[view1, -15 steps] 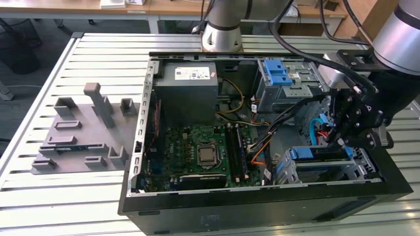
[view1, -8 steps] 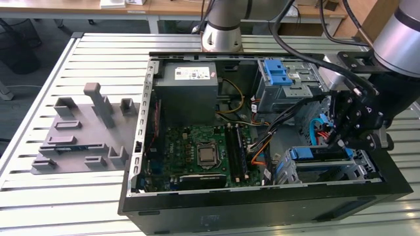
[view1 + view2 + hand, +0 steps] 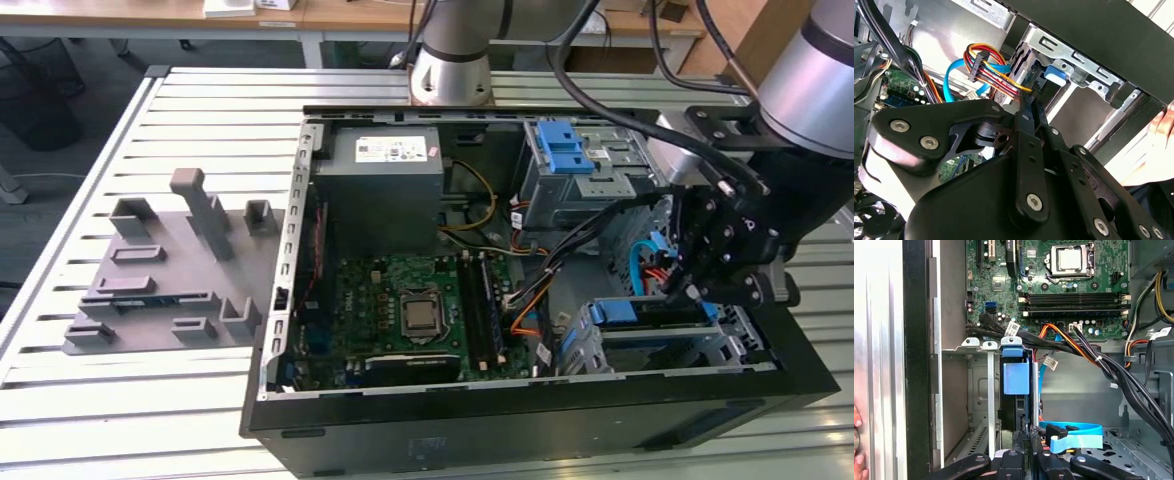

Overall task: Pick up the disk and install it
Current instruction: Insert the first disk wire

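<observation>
An open computer case [image 3: 287, 330] lies on a slatted metal table [image 3: 200, 400], with a grey fixture [image 3: 174, 280] at the exterior view's left. Inside, left to right: motherboard [image 3: 414, 310], power supply [image 3: 380, 175] at the far side, and a drive cage [image 3: 667, 345] at the near right. The claw [image 3: 694, 290] hangs over that cage, pinching the disk's [image 3: 1016, 377] edge, as far as can be judged. The disk stands on edge, partly down in the cage slot. The install step seems in hand; seating it calls for a straight push clear of the cables [image 3: 1094, 360].
</observation>
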`<state>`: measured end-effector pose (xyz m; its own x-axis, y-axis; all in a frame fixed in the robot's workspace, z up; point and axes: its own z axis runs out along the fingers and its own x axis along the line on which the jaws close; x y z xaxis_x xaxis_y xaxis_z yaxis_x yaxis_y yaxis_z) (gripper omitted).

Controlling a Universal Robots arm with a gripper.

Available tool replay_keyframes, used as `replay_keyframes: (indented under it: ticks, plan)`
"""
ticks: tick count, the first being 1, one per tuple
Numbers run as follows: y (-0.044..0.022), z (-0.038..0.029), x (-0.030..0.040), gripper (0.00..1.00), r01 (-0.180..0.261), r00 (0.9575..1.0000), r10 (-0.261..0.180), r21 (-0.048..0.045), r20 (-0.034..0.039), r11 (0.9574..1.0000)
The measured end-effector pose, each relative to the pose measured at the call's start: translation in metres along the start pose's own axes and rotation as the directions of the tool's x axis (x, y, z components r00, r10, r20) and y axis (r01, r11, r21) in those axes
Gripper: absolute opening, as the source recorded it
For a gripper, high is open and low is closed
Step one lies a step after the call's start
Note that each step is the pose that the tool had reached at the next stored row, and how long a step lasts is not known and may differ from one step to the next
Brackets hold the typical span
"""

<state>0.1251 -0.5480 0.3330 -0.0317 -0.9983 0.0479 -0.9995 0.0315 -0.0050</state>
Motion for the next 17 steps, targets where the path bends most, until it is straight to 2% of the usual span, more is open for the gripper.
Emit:
replay_keyframes:
  ticks: [17]
  plan:
    - [0.0000, 0.0054, -0.0002, 0.16, 0.000, 1.0000, 0.000, -0.0001, 0.0001, 1.0000]
